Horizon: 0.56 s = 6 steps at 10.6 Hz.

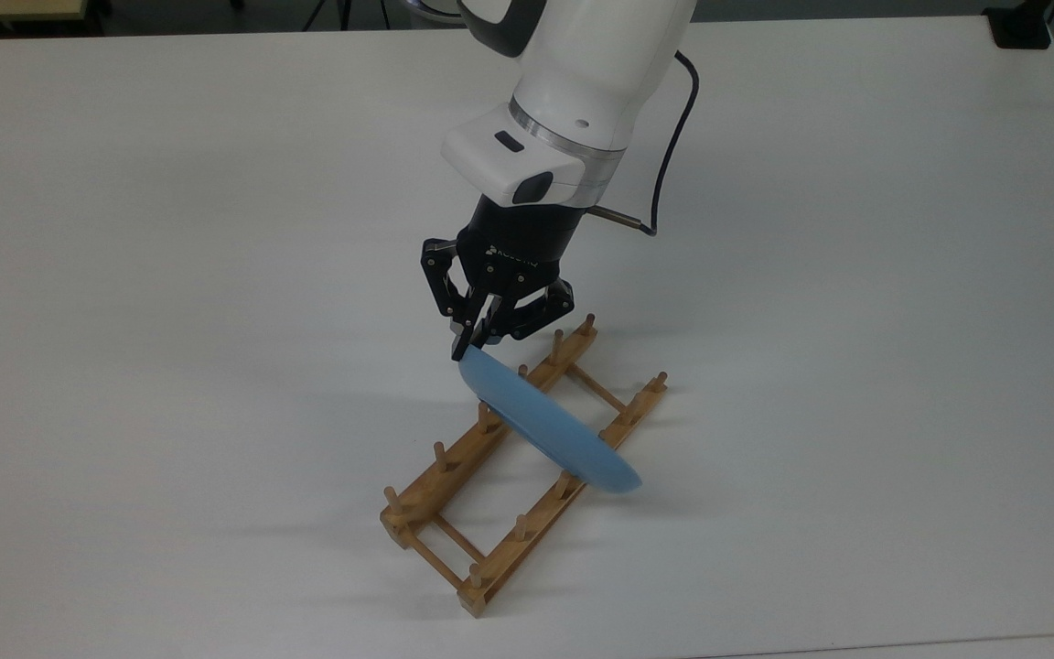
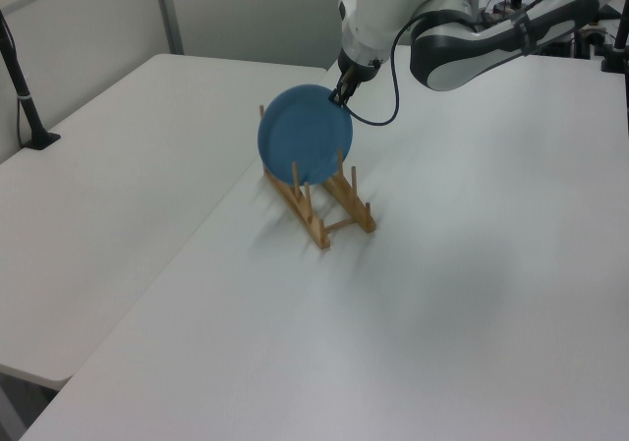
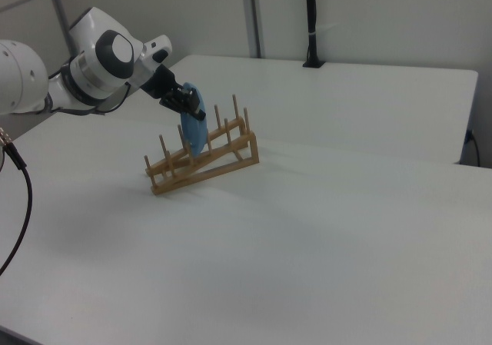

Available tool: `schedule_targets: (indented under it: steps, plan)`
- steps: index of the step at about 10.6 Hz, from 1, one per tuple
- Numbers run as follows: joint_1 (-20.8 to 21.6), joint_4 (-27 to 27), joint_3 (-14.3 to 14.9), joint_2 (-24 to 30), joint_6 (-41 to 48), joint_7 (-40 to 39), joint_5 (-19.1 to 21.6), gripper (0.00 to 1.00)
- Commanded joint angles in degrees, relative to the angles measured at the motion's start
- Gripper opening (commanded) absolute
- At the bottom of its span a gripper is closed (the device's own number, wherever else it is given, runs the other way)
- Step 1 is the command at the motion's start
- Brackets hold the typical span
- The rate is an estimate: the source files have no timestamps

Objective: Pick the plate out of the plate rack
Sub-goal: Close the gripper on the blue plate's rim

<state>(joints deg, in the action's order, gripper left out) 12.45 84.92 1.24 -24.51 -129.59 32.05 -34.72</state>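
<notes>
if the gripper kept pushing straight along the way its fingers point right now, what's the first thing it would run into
The gripper is already shut on the plate's upper rim, so the plate comes first. Beyond it the line seems to run down toward the plate rack, though depth is hard to judge.

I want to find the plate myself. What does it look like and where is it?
On the white table stands a long wooden rack. The plate stands on edge between its pegs, its top rim pinched by the black hand. It is round and light blue.
</notes>
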Motion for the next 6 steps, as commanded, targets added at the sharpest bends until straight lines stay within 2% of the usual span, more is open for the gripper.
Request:
schedule_targets:
  steps: [1,6]
  plan:
    - [0.4,-0.3,0.8,1.2,-0.8,1.2,-3.6,0.0]
    - [-0.7,-0.3,1.1,5.3,-0.2,1.2,-3.2,0.0]
